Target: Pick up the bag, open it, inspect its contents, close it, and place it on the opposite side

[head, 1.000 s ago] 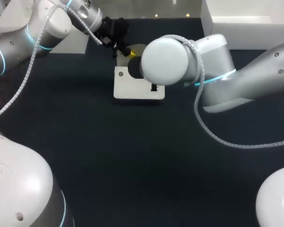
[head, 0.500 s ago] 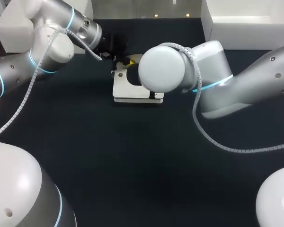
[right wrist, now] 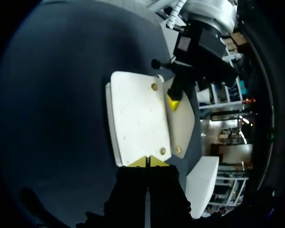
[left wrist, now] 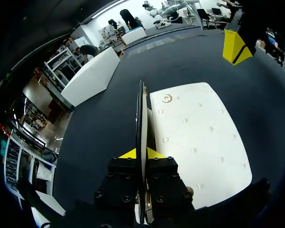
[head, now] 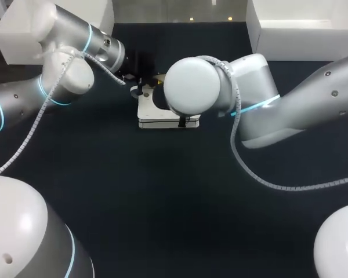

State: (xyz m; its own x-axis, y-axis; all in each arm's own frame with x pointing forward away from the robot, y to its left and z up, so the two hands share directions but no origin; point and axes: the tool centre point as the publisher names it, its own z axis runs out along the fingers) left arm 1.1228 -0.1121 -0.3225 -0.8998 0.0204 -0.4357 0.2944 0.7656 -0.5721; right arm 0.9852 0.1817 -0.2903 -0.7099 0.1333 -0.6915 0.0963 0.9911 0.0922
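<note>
Lying flat on the dark table (head: 162,197), toward its far middle, the white quilted bag (head: 146,111) is showing its outside and the plain inner side of its flap. The flap is being held up away from the body by the left gripper. A gold snap (left wrist: 167,98) is glinting near the bag's far end in the left wrist view.

The left gripper (left wrist: 141,153) is biting down on a thin edge of the bag. The yellow tips are pressing it from both sides, and that edge is running straight out ahead of the fingers, seen edge-on.

The right gripper (right wrist: 147,161) is sitting at the opposite end of the bag with its tips pressed together, no gap showing. Whether they are pinching anything of the bag cannot be told.

From the head view, the right arm's big white joint (head: 191,92) is covering much of the bag and the right gripper entirely, so only the bag's left and front edges are peeking out. A small dark piece (head: 181,121) at the front edge is too small to make out.
</note>
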